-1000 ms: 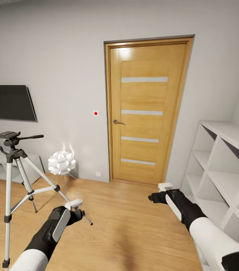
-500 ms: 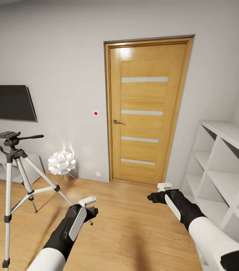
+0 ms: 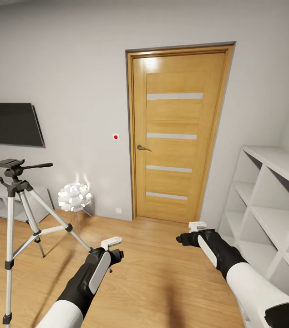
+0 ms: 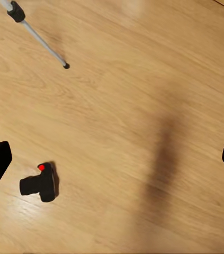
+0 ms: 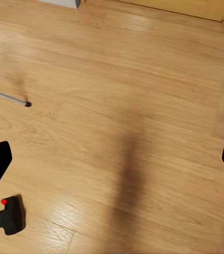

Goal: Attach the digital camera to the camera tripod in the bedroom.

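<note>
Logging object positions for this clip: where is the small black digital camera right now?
The small black digital camera lies on the light wood floor, seen in both wrist views, apart from the silver tripod leg's foot.

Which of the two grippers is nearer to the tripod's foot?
The left gripper: it hangs almost over the front foot of the camera tripod. The right gripper is over by the white shelves.

My head view is bright and evenly lit, sharp throughout. The white ball lamp (image 3: 74, 197) glows against the wall near the floor's far left edge, and a pale glare patch sits at the top of the wooden door (image 3: 177, 136). Straight lines bow toward the view's edges. Under my wrists a long soft shadow streak crosses the wood floor (image 4: 143, 106), and fine detail there looks slightly soft.
</note>
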